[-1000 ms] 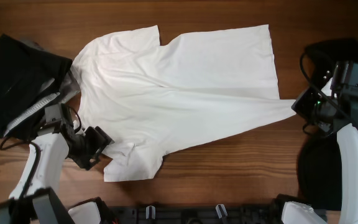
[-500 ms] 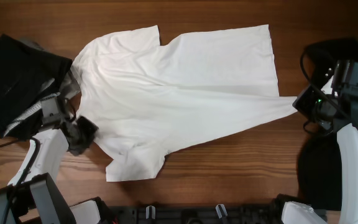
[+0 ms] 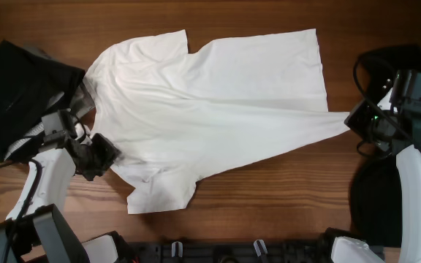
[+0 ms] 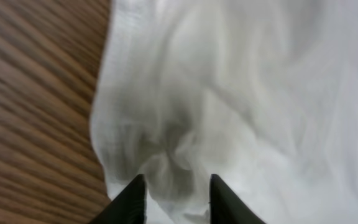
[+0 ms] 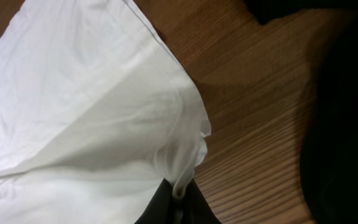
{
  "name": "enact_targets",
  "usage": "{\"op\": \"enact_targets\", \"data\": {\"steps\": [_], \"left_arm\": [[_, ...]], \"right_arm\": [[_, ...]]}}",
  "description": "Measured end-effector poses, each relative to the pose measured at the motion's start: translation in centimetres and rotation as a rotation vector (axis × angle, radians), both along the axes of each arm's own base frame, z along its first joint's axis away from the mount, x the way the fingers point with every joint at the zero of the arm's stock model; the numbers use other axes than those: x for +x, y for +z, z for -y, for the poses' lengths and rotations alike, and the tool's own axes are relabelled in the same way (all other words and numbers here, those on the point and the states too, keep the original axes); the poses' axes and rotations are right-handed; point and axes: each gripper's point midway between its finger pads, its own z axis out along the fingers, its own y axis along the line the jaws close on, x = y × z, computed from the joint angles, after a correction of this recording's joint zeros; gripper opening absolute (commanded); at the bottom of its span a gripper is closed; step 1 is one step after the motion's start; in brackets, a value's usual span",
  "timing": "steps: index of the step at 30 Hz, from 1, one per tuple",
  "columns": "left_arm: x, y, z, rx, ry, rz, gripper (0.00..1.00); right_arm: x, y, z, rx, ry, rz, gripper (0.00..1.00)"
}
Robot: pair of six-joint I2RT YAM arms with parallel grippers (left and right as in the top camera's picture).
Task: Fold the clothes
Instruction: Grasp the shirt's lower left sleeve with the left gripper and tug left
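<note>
From overhead, the large white short-sleeved T-shirt [image 3: 210, 109] lies spread across the middle of the brown wooden table [image 3: 269, 197], its neck end to the left and its hem to the right, with one hem corner drawn out in a long point toward the right arm. The left gripper [image 3: 101, 155] sits at the shirt's left edge, just above the lower sleeve, its black jaws over the cloth's border. A crumpled black cloth garment [image 3: 13, 95] lies at the table's left end, touching the shirt's shoulder. The right gripper [image 3: 353, 120] meets the tip of the drawn-out corner, and a second dark heap [image 3: 371, 212], probably cloth, lies beside that arm. In the left wrist view the left gripper [image 4: 176, 199] stands partly open, its two dark fingers [image 4: 132, 199] apart with puckered white cloth lying between them; whether the tips press on that cloth I cannot tell. In the right wrist view the right gripper [image 5: 174, 205] is closed tight on the T-shirt's hemmed corner [image 5: 191, 149], the cloth fanning up and to the left from the pinch over bare wood.
</note>
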Motion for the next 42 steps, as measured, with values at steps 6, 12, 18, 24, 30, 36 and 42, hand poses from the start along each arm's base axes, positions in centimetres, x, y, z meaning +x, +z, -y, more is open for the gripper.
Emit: {"op": "enact_targets", "data": {"steps": [6, 12, 18, 24, 30, 36, 42], "left_arm": [[0.0, -1.6, 0.8, -0.001, -0.019, 0.045, 0.4], [0.9, -2.7, 0.6, -0.006, 0.007, 0.092, 0.04], [1.8, -2.7, 0.3, -0.056, 0.041, 0.11, 0.04], [5.5, -0.3, -6.0, 0.037, 0.174, 0.182, 0.04], [7.9, 2.8, -7.2, 0.055, 0.161, 0.234, 0.56], [4.4, 1.5, -5.4, -0.003, 0.137, 0.078, 0.65], [1.2, 1.1, -2.7, -0.079, 0.048, -0.046, 0.62]], "right_arm": [[0.0, 0.0, 0.0, 0.0, 0.0, 0.001, 0.04], [0.0, 0.0, 0.0, -0.001, 0.0, 0.001, 0.04], [0.0, 0.0, 0.1, -0.003, -0.001, 0.001, 0.04], [0.6, 0.3, 0.2, -0.009, 0.0, 0.027, 0.04], [0.7, 0.3, 0.2, -0.012, 0.004, 0.029, 0.04], [0.4, 0.2, 0.1, -0.009, 0.004, 0.017, 0.04], [0.3, 0.2, 0.1, -0.009, 0.004, 0.014, 0.05]]}}
